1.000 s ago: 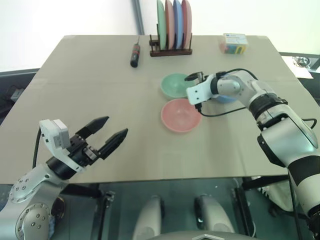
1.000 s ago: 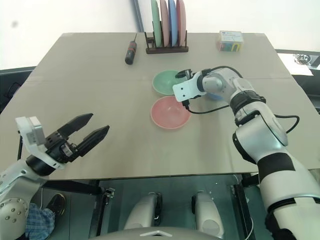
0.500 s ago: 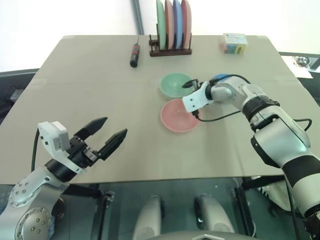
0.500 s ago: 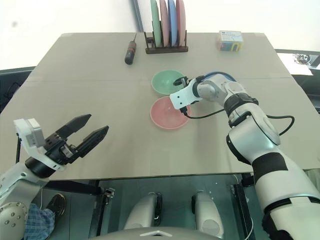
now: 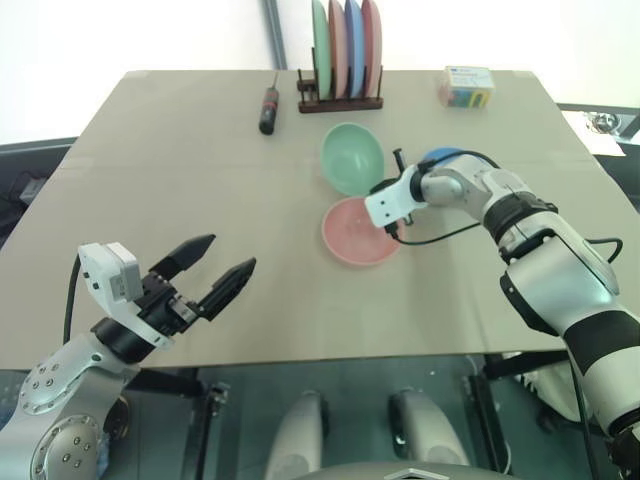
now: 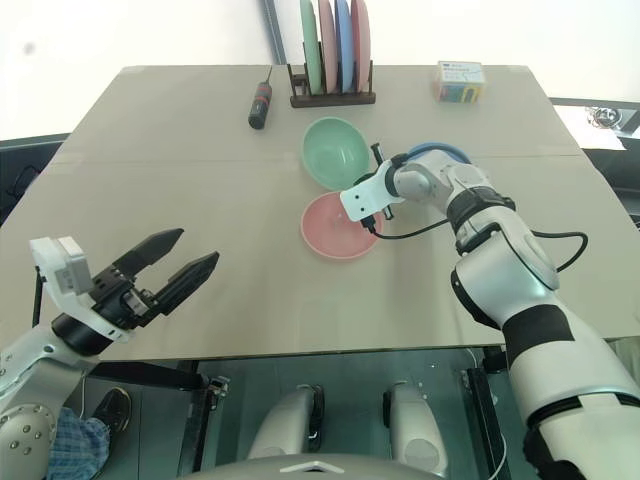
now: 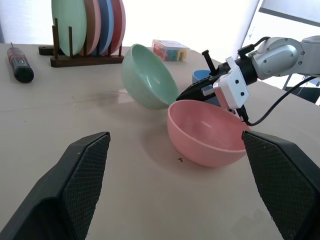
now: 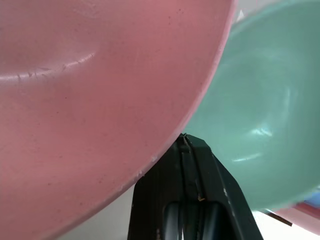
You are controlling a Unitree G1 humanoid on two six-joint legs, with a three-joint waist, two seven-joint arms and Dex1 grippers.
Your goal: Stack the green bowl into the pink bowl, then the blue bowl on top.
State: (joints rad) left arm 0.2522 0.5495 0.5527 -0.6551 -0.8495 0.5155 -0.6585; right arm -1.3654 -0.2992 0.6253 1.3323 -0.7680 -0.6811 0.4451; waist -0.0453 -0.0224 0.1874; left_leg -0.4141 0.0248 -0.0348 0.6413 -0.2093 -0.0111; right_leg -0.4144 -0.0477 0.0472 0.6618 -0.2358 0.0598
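Tipped up on its edge since a second ago, the green bowl (image 5: 353, 157) now leans with its hollow facing the robot, where before it sat flat on the surface (image 5: 180, 180). The right jaws (image 5: 385, 190) have clenched on its near rim; a second ago they stood parted above that rim. From the left wrist view the two black fingers (image 7: 197, 90) are pressed together at the spot where the green bowl's lower edge meets the rim of the pink bowl (image 7: 209, 131). In the right wrist view the closed tips sit right at the seam between the pink wall and the green wall.

The pink bowl rests upright on the surface just under and toward the robot from the right jaws, touching or nearly touching the green bowl. The blue bowl (image 5: 441, 156) lies just behind the right wrist, mostly hidden by the arm.

The left jaws (image 5: 212, 270) hang released, fingers wide apart, well away from all three bowls and nearer the robot, in the same place as before.

Far beyond the right jaws, a wooden rack of upright plates (image 5: 345, 45) stands at the back of the surface, with a dark screwdriver (image 5: 270, 108) to one side of it and a small box (image 5: 467, 86) to the other.
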